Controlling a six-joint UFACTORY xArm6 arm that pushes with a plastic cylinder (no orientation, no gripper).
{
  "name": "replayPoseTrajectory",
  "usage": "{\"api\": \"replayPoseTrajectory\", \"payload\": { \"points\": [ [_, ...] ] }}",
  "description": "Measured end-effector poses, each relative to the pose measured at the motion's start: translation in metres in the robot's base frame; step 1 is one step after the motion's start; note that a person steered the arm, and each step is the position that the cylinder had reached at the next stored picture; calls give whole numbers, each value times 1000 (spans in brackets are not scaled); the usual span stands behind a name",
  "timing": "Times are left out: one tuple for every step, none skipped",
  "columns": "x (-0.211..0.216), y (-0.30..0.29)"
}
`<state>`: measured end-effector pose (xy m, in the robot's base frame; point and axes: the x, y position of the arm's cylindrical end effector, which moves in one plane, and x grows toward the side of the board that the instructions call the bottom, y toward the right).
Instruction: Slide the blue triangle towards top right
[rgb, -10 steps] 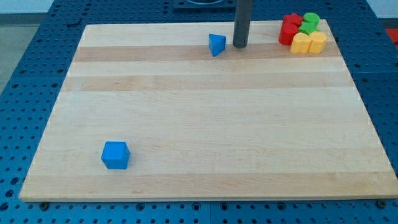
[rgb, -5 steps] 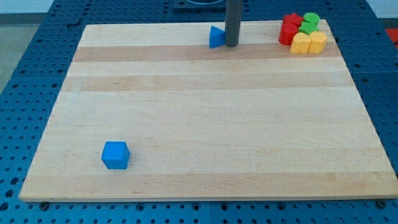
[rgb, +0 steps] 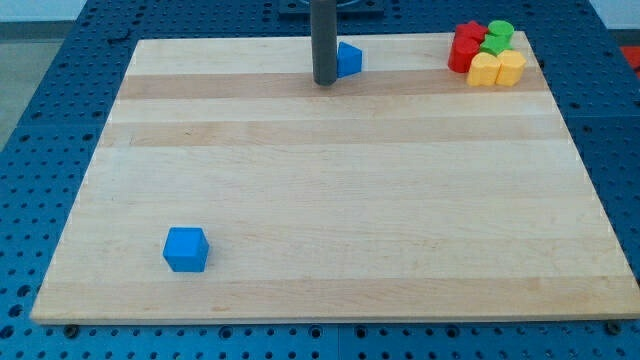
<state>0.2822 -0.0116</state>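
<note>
Nearest the view's bottom, w/ bare wood all round it, sits a blue cube (rgb: 186, 249), bottom-left part of the wooden board (rgb: 350, 200), well apart from everything else. The board rests on a blue perforated table (rgb: 40, 120) that shows on all sides. Mid-board holds no blocks. Farther up, near the top edge and a bit left of centre, my tip (rgb: 324, 82) is down on the wood; the rod rises straight out of the view's top. The blue triangle (rgb: 349, 59) sits just beside the rod on the view's right, touching it or nearly so; can't tell which, since the rod covers the block's left edge. No jaws on me, just a plain rod, so I grasp nothing; I can only press sideways. Between the triangle and the top-right corner is a stretch of open wood, then a tight cluster, approx. in the corner itself: red blocks (rgb: 465, 46) on its left, green blocks (rgb: 497, 35) at top, yellow blocks (rgb: 496, 68) in front, all touching. Exact shapes there are too small to tell.
</note>
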Motion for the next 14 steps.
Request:
{"api": "replayPoseTrajectory", "payload": {
  "points": [
    [-11,13],
    [-15,27],
    [-15,-3],
    [-20,-37],
    [-34,-21],
    [-52,22],
    [-63,58],
    [-69,87],
    [-74,90],
    [-75,55],
    [-69,14],
    [-51,13],
    [-46,34],
    [-46,81]
  ]
}}
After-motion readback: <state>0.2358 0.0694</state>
